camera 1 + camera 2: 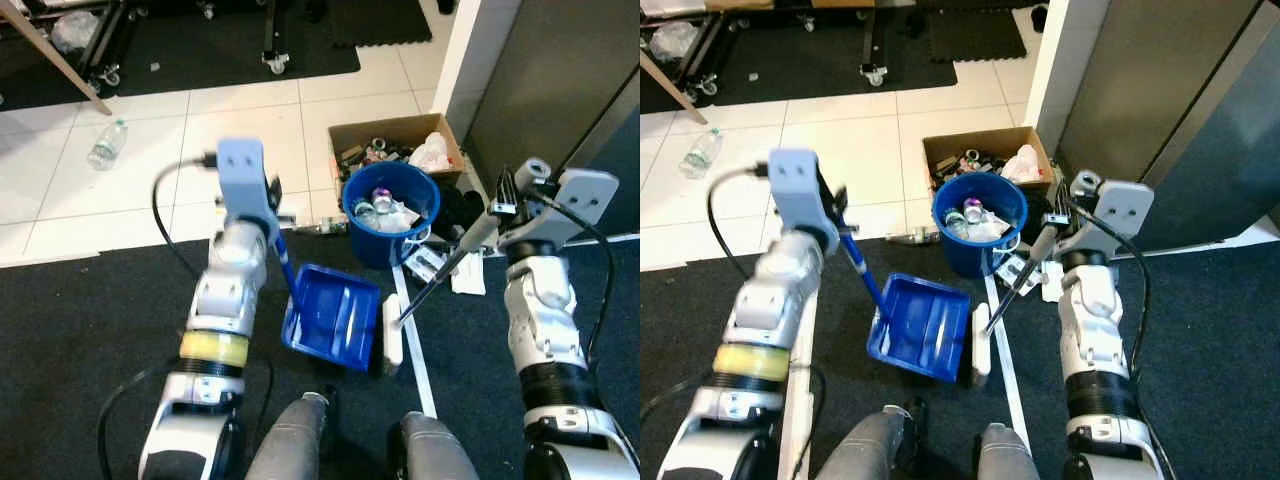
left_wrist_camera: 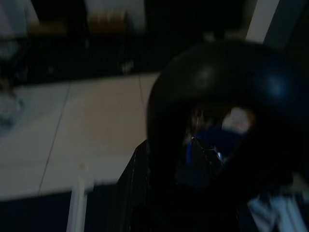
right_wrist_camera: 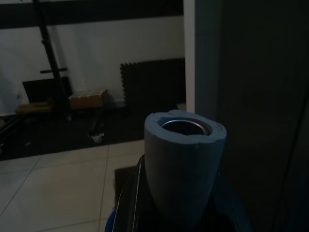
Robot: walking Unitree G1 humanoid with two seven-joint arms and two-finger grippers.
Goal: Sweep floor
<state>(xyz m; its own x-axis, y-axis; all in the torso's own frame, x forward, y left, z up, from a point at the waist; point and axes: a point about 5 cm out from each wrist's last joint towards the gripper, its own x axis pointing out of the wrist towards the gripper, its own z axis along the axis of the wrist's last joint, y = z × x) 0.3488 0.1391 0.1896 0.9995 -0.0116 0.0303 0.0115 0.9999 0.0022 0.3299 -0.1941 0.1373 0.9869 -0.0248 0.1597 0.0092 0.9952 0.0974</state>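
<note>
- My left end effector (image 1: pixel 272 205) is clamped around the blue handle (image 1: pixel 284 262) of the dustpan (image 1: pixel 335 318), up near my wrist; the handle slants down from it to the pan.
- The dustpan rests on the dark carpet (image 1: pixel 90 320) just in front of my legs (image 1: pixel 300 440), its open tray tilted toward the broom head.
- My right end effector (image 1: pixel 497 212) is wrapped around the grey foam grip (image 3: pixel 183 166) of the broom pole (image 1: pixel 445 270); in the right wrist view the hollow top of that grip stands up between my fingers.
- The pole runs down and toward my left to the white broom head (image 1: pixel 393 333), which sits on the carpet touching the dustpan's right edge.
- A white strip (image 1: pixel 413 345) lies along the carpet just beside the broom head.
- Beyond the dustpan stands a blue bucket (image 1: pixel 392 212) holding bottles and crumpled rubbish.
- Just behind the bucket, on the white tiles (image 1: pixel 120 190), is an open cardboard box (image 1: pixel 395 145) full of scraps.
- A clear plastic bottle (image 1: pixel 107 143) lies on the tiles, well apart to my left.
- The left wrist view is dark and blurred; I can only make out a rounded black shape and a hint of blue.
</note>
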